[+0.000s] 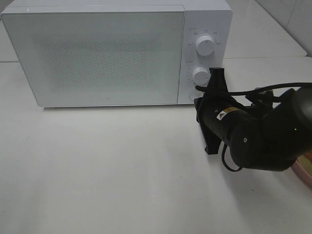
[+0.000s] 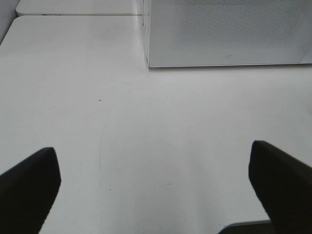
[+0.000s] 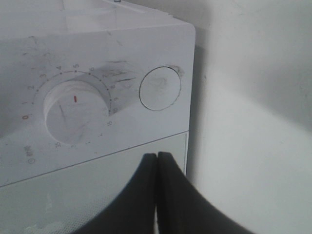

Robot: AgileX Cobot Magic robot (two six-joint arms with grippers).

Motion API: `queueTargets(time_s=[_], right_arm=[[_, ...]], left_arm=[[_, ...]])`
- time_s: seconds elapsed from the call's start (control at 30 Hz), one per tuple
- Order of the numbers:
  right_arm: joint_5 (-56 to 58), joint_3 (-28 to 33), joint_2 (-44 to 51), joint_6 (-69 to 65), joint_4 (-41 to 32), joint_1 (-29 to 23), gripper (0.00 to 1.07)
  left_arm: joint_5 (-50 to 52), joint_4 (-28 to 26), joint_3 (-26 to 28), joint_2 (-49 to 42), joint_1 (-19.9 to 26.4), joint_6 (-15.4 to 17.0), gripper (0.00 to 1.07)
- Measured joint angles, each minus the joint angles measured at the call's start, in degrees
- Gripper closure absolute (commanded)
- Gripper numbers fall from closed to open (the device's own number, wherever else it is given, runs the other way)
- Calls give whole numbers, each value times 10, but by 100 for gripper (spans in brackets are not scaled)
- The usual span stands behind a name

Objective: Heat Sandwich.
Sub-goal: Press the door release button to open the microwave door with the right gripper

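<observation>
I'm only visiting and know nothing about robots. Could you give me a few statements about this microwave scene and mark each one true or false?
1. The microwave has its door shut. True.
2. The right gripper has its jaws wide open. False: they are pressed together, pointing at the control panel.
3. The left gripper is holding the sandwich. False: it is open over bare table, and no sandwich shows in any view.
4. The panel carries two round dials, an upper dial and a lower dial. True.
5. A pink plate sits on top of the microwave. False: only a pink plate rim shows, low at the right edge of the high view, past the right arm.
</observation>
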State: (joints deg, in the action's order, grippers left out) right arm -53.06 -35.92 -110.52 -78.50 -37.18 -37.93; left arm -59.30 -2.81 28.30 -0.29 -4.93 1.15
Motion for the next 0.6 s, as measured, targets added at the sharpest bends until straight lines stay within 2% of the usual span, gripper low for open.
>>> queueTargets(time_s=[0.6], right_arm=[[28, -93, -82, 3, 14, 47, 107]], left_arm=[[0, 0, 0, 0, 0, 0, 9]])
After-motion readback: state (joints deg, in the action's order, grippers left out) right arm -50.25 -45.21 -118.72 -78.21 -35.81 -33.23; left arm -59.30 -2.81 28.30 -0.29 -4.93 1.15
